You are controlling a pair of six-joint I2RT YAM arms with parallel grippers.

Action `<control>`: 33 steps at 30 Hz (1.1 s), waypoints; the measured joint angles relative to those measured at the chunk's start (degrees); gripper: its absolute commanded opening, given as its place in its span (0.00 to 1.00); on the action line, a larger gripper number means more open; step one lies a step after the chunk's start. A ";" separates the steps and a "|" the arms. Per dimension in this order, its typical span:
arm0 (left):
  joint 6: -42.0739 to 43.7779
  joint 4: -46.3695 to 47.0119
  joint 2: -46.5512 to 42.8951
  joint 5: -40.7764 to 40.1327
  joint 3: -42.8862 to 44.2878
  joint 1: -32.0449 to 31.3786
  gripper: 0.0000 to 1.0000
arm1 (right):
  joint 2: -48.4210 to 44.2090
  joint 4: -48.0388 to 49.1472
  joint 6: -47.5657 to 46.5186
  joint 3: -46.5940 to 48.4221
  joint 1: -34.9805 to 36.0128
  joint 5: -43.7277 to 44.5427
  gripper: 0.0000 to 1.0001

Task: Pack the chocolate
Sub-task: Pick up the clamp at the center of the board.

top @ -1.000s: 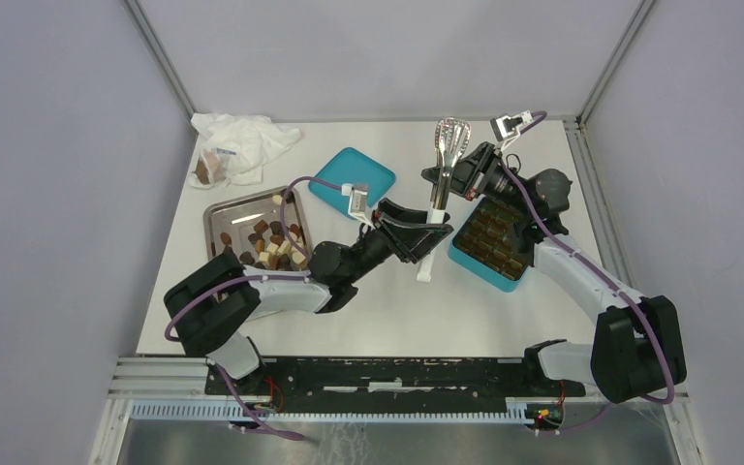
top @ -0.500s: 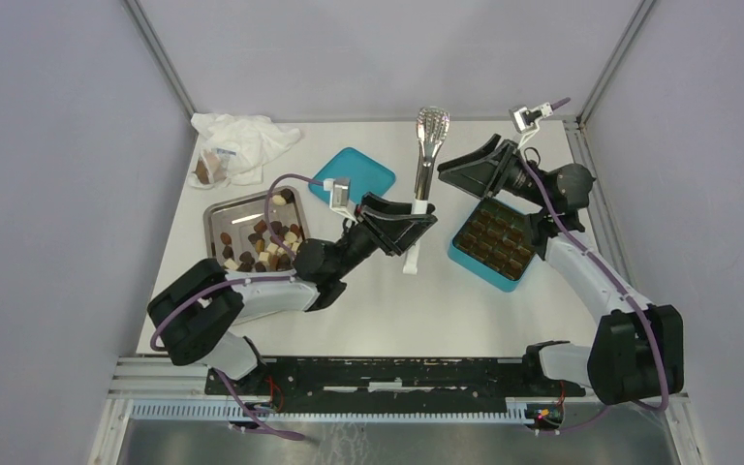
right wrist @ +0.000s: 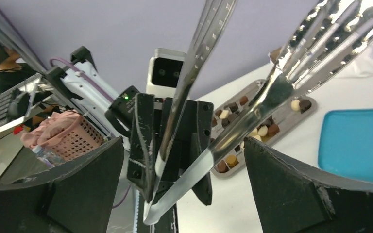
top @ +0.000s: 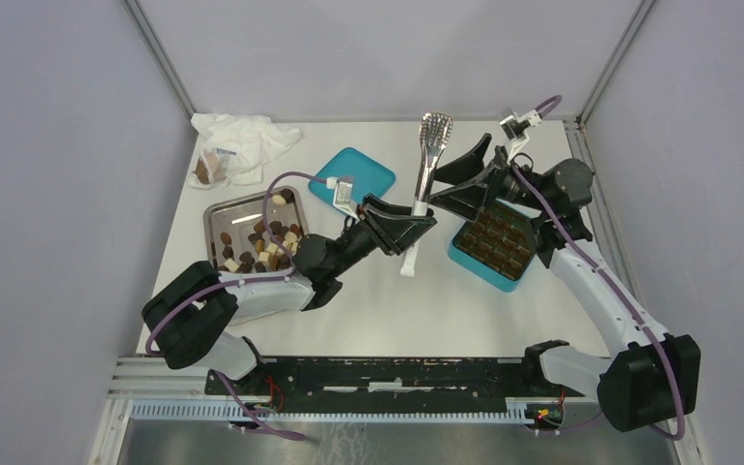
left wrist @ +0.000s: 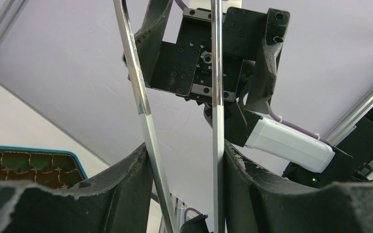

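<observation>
Centrally, tongs (top: 426,165) clamped in left tool (top: 412,219), between tray (top: 215,215) and box (top: 475,270).

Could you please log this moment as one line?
left pincer: shut on tongs | right pincer: open, facing tongs | chocolate: in tray

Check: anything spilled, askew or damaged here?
No spill: the chocolate sits inside the steel tray. Only oddity: the left fingers gripping the tongs have chipped, ragged edges.
</observation>
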 measured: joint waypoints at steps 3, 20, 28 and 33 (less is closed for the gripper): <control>-0.02 -0.63 0.15 0.44 0.09 0.00 0.49 | 0.31 -10.25 -6.21 2.10 1.51 2.43 0.98; -0.11 -1.60 2.93 1.22 2.38 -0.22 0.48 | 4.31 -10.34 -0.57 2.08 3.43 5.70 0.76; -0.79 -1.84 2.95 0.96 2.45 -0.33 0.48 | 4.31 -3.74 6.32 -1.29 3.34 6.21 0.15; -1.09 -1.53 2.95 0.98 2.45 -0.35 0.48 | 4.31 -2.12 8.17 -1.92 3.30 6.43 0.12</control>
